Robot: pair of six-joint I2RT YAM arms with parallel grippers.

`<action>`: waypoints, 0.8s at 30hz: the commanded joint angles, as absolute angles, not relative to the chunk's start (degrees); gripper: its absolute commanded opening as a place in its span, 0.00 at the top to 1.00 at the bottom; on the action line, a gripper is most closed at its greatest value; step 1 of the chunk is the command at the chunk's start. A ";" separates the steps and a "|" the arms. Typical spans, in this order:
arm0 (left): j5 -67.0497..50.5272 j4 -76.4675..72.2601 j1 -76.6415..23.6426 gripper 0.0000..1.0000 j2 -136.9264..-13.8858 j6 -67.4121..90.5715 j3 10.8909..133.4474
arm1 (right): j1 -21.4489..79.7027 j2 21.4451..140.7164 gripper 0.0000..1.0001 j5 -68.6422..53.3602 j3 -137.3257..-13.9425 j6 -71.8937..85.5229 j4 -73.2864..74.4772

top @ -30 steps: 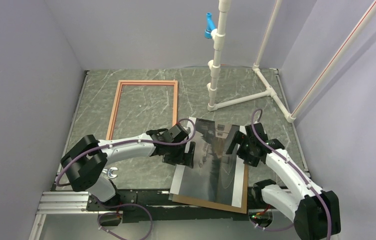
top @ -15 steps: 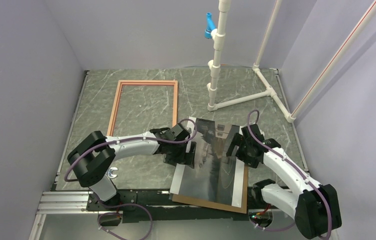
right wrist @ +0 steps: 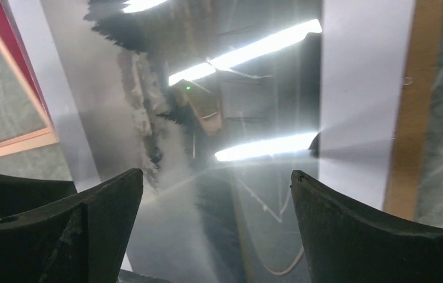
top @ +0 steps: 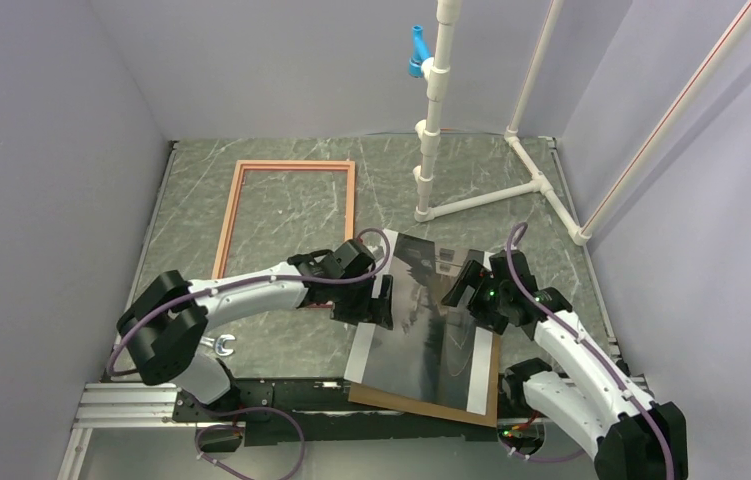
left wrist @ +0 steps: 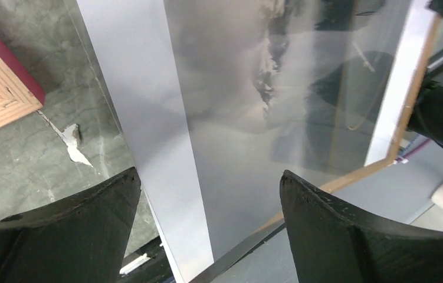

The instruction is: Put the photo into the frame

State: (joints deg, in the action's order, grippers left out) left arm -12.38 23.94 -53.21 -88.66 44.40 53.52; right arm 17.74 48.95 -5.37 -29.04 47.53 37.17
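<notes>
The photo (top: 421, 325), a dark cloudy print with white bands on its long edges, lies on a brown backing board (top: 484, 398) near the table's front. The salmon frame (top: 296, 164) lies flat at the back left, with bare table inside it. My left gripper (top: 376, 300) is open over the photo's left white band (left wrist: 148, 118), one finger on either side of that edge. My right gripper (top: 461, 290) hovers open above the photo's glossy right half (right wrist: 177, 147). Neither holds anything. A corner of the frame (left wrist: 0, 88) shows in the left wrist view.
A white pipe stand (top: 431, 150) with a blue clip (top: 416, 50) rises at the back centre, its legs spreading right. A small metal wrench (top: 221, 347) lies by the left arm's base. Grey walls enclose the table on three sides.
The photo and board have slid slightly to the right. The right gripper moved a little left over the photo. The left gripper shifted slightly and its jaws narrowed a touch.
</notes>
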 commanded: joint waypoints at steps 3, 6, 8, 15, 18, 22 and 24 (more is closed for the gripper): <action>-12.79 24.26 -53.80 0.10 -81.91 43.66 56.83 | 17.98 47.49 0.03 -11.76 -27.58 50.93 33.45; -11.39 24.62 -53.79 0.10 -79.73 43.85 55.86 | 18.01 48.17 0.03 -11.06 -26.65 50.60 32.98; -11.35 23.49 -53.83 0.11 -78.28 44.30 54.46 | 18.11 48.84 0.04 -8.94 -26.88 50.06 33.82; -14.08 14.06 -53.20 0.23 -77.93 47.92 48.64 | 18.11 49.16 0.03 -3.20 -26.13 48.54 34.45; -14.00 11.06 -52.94 0.30 -77.34 49.79 46.32 | 18.10 49.76 0.03 -5.12 -24.91 49.08 33.11; -13.82 6.83 -51.63 0.40 -74.25 52.60 41.09 | 18.09 48.62 0.03 -6.14 -24.50 49.39 32.16; -15.05 2.14 -50.32 0.45 -72.18 54.16 37.81 | 18.07 48.29 0.03 -6.24 -24.90 49.34 32.28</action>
State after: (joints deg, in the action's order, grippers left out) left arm -12.21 13.47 -52.21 -77.52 49.15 42.78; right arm 17.85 49.30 -5.28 -24.97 49.08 33.67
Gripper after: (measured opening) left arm 0.604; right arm 0.969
